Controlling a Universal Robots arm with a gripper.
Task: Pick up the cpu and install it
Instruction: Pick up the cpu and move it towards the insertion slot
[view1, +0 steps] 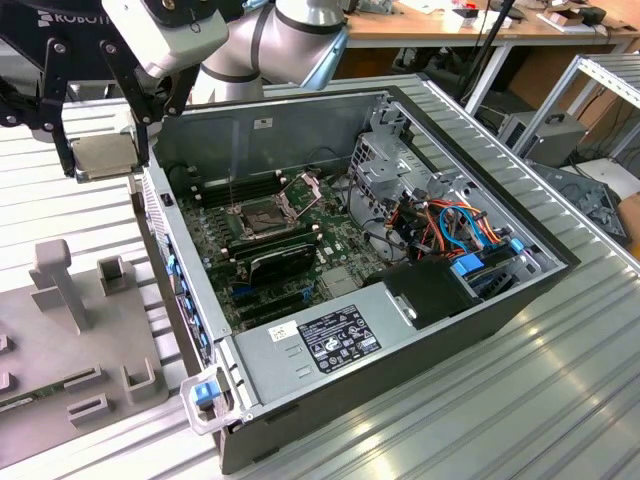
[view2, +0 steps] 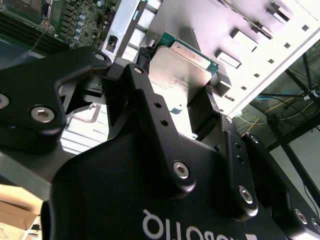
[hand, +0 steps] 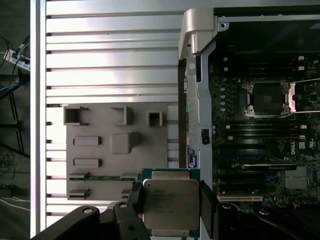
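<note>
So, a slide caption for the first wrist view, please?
Black hand grips the thin silver-grey square cpu beside the open grey metal computer case.

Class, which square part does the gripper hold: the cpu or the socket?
The cpu, clamped in the gripper; the socket lies in the case, on the motherboard, untouched.

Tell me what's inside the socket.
Nothing: the socket shows a bare dark bed, its frame lifted. The gripper holds the cpu outside the case. Contacts too fine to tell.

Hand (hand: 171, 202) firm on cpu (hand: 170, 206)
</note>
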